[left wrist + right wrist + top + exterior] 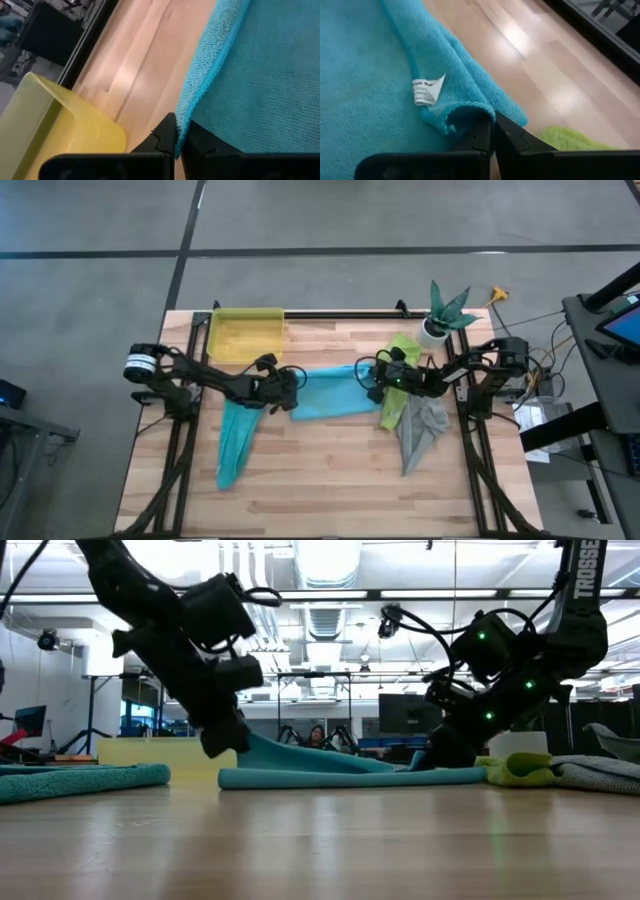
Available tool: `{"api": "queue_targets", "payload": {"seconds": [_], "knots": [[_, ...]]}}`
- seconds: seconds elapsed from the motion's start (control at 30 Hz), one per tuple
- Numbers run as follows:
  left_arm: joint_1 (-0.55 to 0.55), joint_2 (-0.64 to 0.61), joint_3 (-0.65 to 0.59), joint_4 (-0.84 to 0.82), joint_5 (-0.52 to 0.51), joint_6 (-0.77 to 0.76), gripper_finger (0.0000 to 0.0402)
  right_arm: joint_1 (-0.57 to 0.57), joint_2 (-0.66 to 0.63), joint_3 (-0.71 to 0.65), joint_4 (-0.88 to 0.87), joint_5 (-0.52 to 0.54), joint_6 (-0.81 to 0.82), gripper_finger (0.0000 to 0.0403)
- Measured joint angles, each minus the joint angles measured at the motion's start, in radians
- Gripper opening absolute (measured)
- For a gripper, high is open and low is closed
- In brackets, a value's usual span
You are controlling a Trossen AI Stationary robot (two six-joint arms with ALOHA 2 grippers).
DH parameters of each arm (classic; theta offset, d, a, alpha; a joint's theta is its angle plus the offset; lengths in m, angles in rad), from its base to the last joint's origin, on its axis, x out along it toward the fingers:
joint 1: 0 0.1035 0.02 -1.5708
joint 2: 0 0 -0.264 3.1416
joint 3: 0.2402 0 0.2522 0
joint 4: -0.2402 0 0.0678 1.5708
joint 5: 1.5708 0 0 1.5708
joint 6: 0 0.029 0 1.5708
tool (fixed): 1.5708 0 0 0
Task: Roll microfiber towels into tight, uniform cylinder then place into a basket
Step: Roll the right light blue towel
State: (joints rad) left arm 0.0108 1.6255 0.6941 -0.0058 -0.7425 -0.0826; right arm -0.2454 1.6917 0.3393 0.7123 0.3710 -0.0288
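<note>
- From above, my left gripper [287, 387] is pinched on the left edge of the light blue microfiber towel [330, 392], which lies mid-table on the pale wooden table [330, 480]. My right gripper [371, 379] is pinched on that towel's right edge.
- The long teal cloth towel [235, 442] lies just left of it, running toward the near edge. The lime green towel [398, 385] and the crumpled grey towel [420, 430] lie under my right arm. The shallow translucent yellow plastic basket [245, 335] sits at the far edge, left of centre; a white pot with a green plant [445, 315] stands at the far right.
- At table height, the light blue towel's left edge is lifted off the wood by my left gripper [222, 745]; the rest lies flat.
- My left wrist shows my fingers [162, 140] pressed together on the towel's hem, the yellow basket close by.
- My right wrist shows my fingers [512, 137] closed on a folded corner, beside a white label [426, 90].
</note>
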Motion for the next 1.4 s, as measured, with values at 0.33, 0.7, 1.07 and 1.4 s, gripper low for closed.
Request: {"api": "queue_targets", "payload": {"seconds": [0.33,0.7,1.07,1.4], "knots": [[0.023,0.057,0.009,0.038,-0.022,0.018,0.0,-0.004,0.0,-0.003,-0.029,0.052,0.029,0.004],[0.031,0.045,0.01,0.059,-0.081,0.011,0.0067,-0.004,0.0,-0.003,-0.021,0.054,0.055,0.0121],[0.031,0.049,0.01,0.059,-0.102,0.011,0.012,-0.004,-0.002,-0.003,-0.017,0.142,0.104,0.0129],[0.02,0.049,0.01,0.059,-0.06,0.015,0.0121,-0.004,-0.003,-0.003,-0.01,0.143,0.1,0.013]]}}
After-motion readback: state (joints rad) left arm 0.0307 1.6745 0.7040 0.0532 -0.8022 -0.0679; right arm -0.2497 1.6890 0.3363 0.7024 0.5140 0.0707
